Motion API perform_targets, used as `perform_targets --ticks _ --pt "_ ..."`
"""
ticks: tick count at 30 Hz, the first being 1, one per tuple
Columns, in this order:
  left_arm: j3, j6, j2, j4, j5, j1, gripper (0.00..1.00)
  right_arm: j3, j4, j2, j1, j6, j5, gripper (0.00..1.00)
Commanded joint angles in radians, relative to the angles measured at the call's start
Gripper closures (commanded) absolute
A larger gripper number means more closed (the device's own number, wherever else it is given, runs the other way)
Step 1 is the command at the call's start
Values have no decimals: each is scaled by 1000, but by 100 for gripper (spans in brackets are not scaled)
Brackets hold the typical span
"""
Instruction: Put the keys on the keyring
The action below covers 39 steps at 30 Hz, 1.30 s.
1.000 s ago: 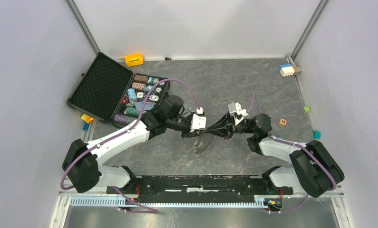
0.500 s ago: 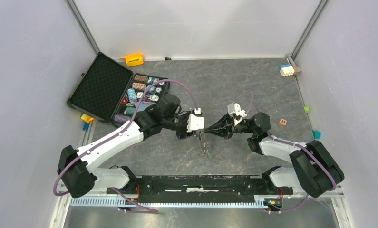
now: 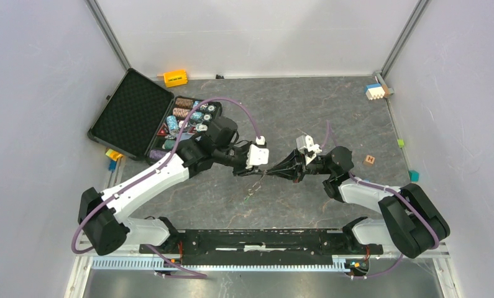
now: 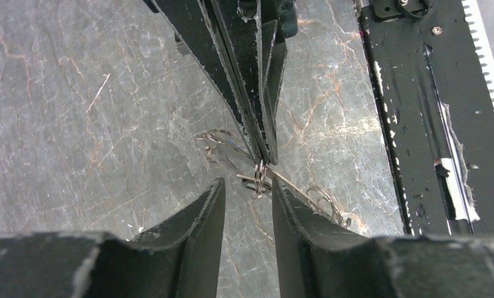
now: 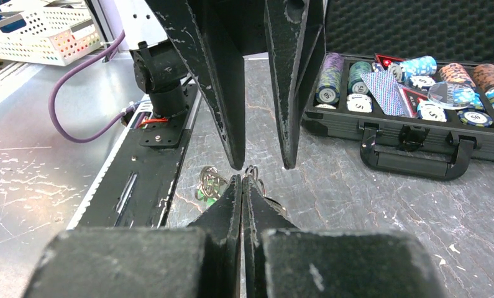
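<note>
Grey marbled tabletop, open black case at far left held poker chips, my right gripper pinched the wire keyring, my left gripper narrowly parted around it, keys hung from the keyring above the tabletop.

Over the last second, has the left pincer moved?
Yes. The left pincer shifted slightly toward the poker chip case, upward in the top view.

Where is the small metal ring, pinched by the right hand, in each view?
Top external: small metal ring at centre, at the tips of the right hand.
Left wrist: centre, just under those tips.
Right wrist: centre, just above those tips.
Shared landmark: the black base rail.
</note>
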Motion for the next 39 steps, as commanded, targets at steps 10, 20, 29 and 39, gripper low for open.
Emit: perform_targets --ticks 10,20,29,39 --pt "51 20 45 -17 97 2 75 33 25 -26 -3 -22 -3 100" --pt "50 4 53 -17 111 0 98 35 -2 -28 -3 -42 -2 100" --pt "120 -97 48 -67 -89 -32 98 74 -283 -49 -3 -259 45 96" --pt "298 -116 151 -282 -359 -128 98 113 -461 -89 -3 -396 58 71"
